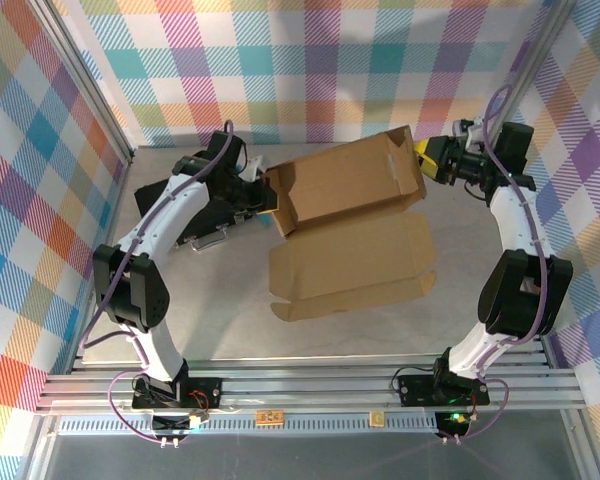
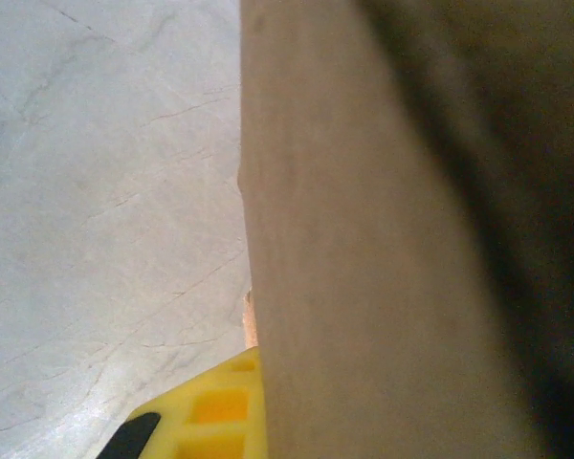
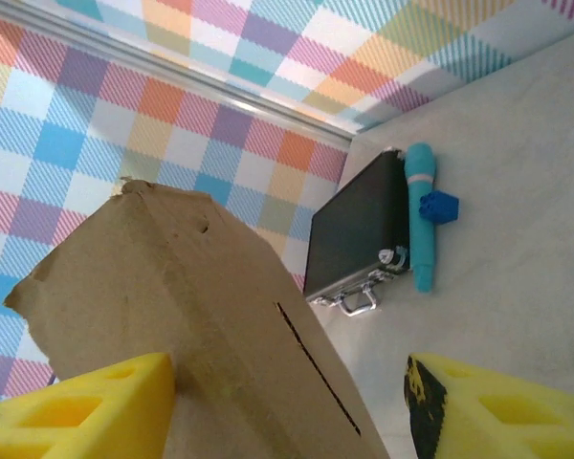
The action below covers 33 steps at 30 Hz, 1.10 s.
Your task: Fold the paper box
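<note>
While the box (image 1: 345,230) lies mid-table, long axis left to right, you have its raised panel spanning both arms.
- Right gripper (image 1: 426,160): open at the right end, card against one finger.
- Left gripper (image 1: 266,198): at the left end, closed on the card.
- Case (image 1: 202,232): beside your left arm, off the box.

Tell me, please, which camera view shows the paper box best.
The top external view: it takes in the whole paper box, one part raised and a wide panel lying flat. The left wrist view gives a close, blurred stretch of its cardboard; the right wrist view gives one end with a slit.
</note>
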Available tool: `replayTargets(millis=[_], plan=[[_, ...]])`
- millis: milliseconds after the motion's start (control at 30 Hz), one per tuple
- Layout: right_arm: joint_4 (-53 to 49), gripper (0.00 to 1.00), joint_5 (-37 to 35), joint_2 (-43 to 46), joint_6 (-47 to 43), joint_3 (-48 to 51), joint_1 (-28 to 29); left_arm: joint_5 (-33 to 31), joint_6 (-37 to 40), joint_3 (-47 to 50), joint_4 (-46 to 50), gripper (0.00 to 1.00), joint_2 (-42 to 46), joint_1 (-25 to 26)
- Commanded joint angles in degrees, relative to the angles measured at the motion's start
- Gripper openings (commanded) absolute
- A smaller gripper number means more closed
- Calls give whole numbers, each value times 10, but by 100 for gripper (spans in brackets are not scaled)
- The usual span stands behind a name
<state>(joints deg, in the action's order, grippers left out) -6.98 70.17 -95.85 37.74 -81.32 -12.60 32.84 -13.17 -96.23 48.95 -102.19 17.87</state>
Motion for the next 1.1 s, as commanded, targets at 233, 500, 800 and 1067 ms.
replayTargets(millis=[233, 500, 800, 1067], plan=[[-53, 67, 41, 31, -68, -13, 36, 44, 3, -6, -16, 0, -12, -11], [-93, 68, 13, 53, -101, -17, 53, 44, -5, -11, -14, 0, -20, -13], [-92, 70, -10, 75, -95, -29, 55, 37, -6, -14, -7, 0, -20, -13], [-127, 65, -19, 69, -118, -59, 73, 30, -6, -18, -1, 0, -22, -13]])
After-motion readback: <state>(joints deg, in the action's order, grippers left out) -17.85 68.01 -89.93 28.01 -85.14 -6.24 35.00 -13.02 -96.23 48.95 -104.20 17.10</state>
